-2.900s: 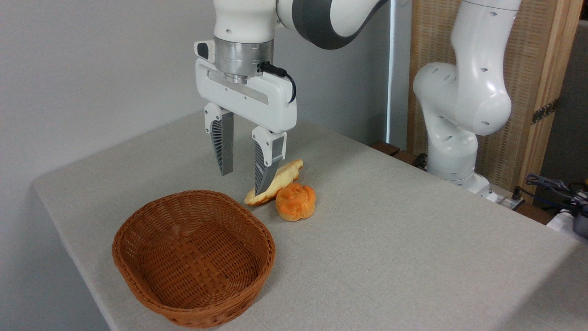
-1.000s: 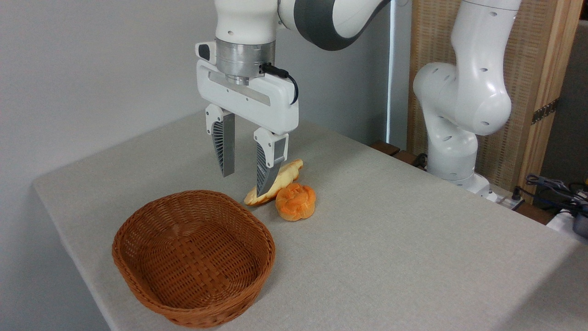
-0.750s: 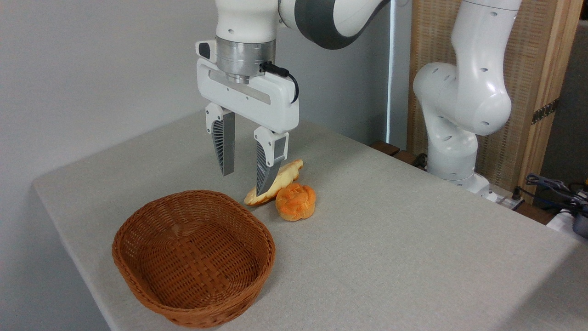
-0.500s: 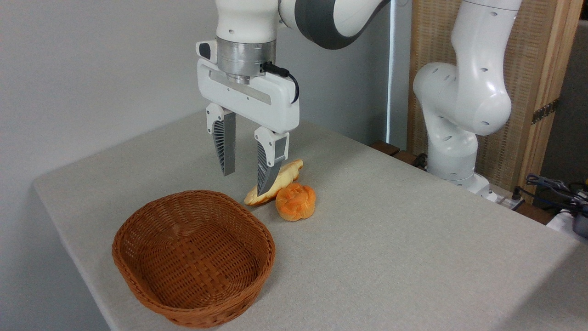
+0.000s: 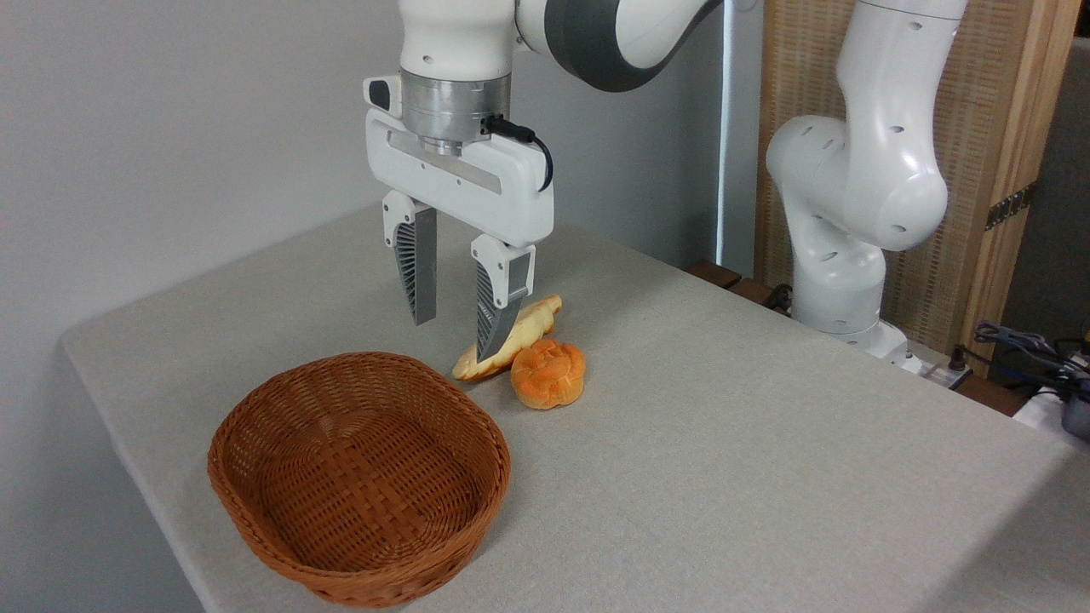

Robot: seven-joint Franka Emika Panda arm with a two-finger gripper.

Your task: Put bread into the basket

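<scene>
Hanging above the grey surface [image 5: 724,443], a white two-finger hand [image 5: 450,340] pointing straight down, its two ribbed grey fingers [image 5: 416,277] spread apart with nothing between them. Overlapping the pale yellow-beige bread [image 5: 521,333] in this view with the right finger, whose tip sits in front of the loaf; contact between the two impossible to judge. Lying flat on the surface, the bread, long and ridged, angled from near-left to far-right, outside the basket. Touching or just beside its near-right side, a round orange knotted bun [image 5: 548,374]. Sitting to the near left of both, close to the surface's near edge, a brown woven oval basket [image 5: 255,502], empty inside. Rising at the far right beyond the surface, the white jointed base of the robot arm [image 5: 851,196], in front of a wooden screen [image 5: 988,111]. Filling the left background, a plain pale wall [image 5: 170,128].
</scene>
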